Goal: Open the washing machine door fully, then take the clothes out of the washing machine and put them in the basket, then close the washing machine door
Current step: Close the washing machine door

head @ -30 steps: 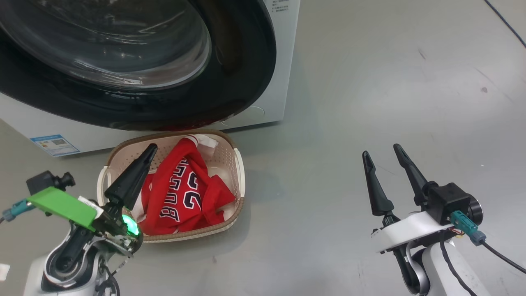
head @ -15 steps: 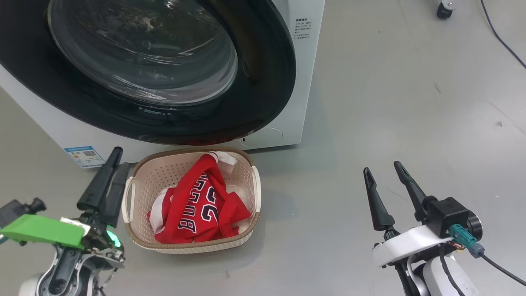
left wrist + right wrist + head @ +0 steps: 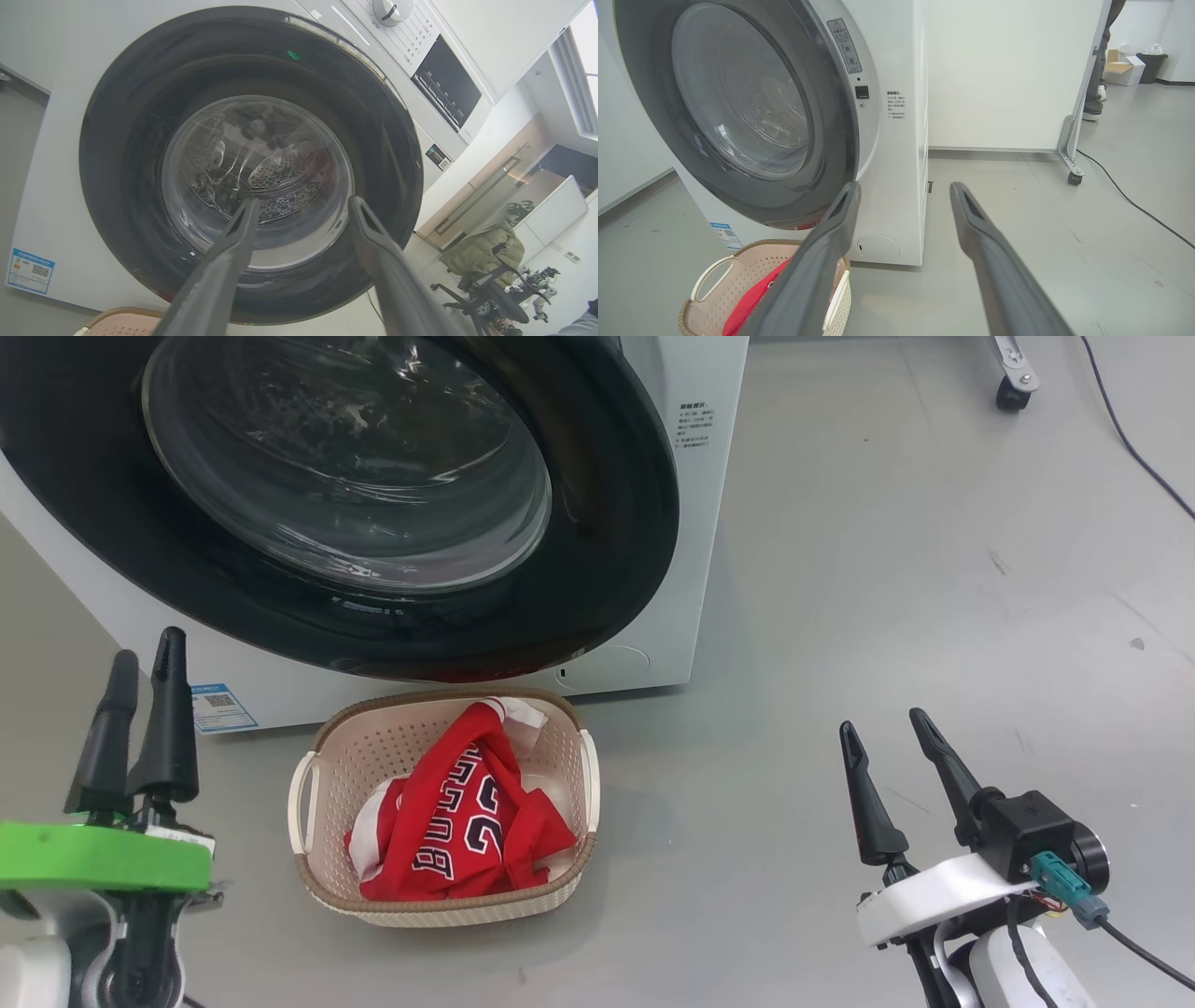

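We see the basket (image 3: 446, 907) on the floor (image 3: 840, 616), just in front of the washing machine (image 3: 695, 523). Its far rim sits under the lower edge of the washing machine door (image 3: 345, 476), which stands ajar, off the washer's front. The clothes (image 3: 457, 821) lie heaped inside the basket. Left of the basket, the left gripper (image 3: 147, 649) stands with its fingers parted, holding nothing. Well to the basket's right, the right gripper (image 3: 881, 721) is spread too and grips nothing. Beyond the basket's right side, open grey floor runs out to a caster (image 3: 1006, 399). In the head view the door's top is cut off, and folds hide part of the jersey's lettering.
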Robot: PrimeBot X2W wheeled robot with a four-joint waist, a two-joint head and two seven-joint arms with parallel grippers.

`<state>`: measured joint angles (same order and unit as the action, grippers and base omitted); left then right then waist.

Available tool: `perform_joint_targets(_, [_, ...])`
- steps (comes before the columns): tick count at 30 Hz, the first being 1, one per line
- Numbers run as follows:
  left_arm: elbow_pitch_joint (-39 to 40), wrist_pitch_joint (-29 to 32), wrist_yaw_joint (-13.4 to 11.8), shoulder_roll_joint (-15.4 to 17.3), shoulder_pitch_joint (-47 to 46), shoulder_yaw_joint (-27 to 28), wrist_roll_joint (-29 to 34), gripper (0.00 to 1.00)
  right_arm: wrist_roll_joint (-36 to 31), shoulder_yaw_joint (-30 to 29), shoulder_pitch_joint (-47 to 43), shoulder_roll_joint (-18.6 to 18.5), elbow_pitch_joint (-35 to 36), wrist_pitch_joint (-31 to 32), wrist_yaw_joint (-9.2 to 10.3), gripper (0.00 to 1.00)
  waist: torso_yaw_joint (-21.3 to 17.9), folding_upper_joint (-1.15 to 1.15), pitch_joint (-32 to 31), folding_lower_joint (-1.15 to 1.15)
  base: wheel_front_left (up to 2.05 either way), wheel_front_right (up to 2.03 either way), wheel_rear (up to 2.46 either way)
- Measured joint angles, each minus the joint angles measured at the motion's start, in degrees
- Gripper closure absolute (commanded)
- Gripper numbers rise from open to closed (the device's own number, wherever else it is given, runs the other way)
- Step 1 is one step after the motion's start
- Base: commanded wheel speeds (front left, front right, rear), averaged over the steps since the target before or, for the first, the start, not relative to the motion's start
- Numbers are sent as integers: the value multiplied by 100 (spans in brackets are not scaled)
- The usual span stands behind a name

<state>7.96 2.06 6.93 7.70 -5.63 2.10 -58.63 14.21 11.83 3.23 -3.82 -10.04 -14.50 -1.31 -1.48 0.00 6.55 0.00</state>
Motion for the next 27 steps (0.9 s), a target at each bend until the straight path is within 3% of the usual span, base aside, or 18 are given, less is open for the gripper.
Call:
perform_joint_targets(6, [-265, -666, -15, 328, 416, -248, 1718, 0, -25, -22, -37, 2, -2, 0, 2, 0, -29, 0, -118, 0, 0, 0, 0])
perform_joint_targets(9, [-399, -833, -225, 339, 587, -432, 2216, 0, -34, -20, -105, 1, -3, 0, 2, 0, -46, 0, -183, 0, 0, 0, 0])
perform_joint_targets(21, [-780, -1160, -933, 199, 1058, -1031, 3208, 0, -34, -48, -410, 22, -9, 0, 88, 0, -37, 0, -412, 0, 0, 0, 0])
perform_joint_targets(27, [-855, -1225, -1077, 83, 1158, -1182, 3354, 0, -34, -33, -499, 26, -8, 0, 89, 0, -24, 0, -441, 0, 0, 0, 0])
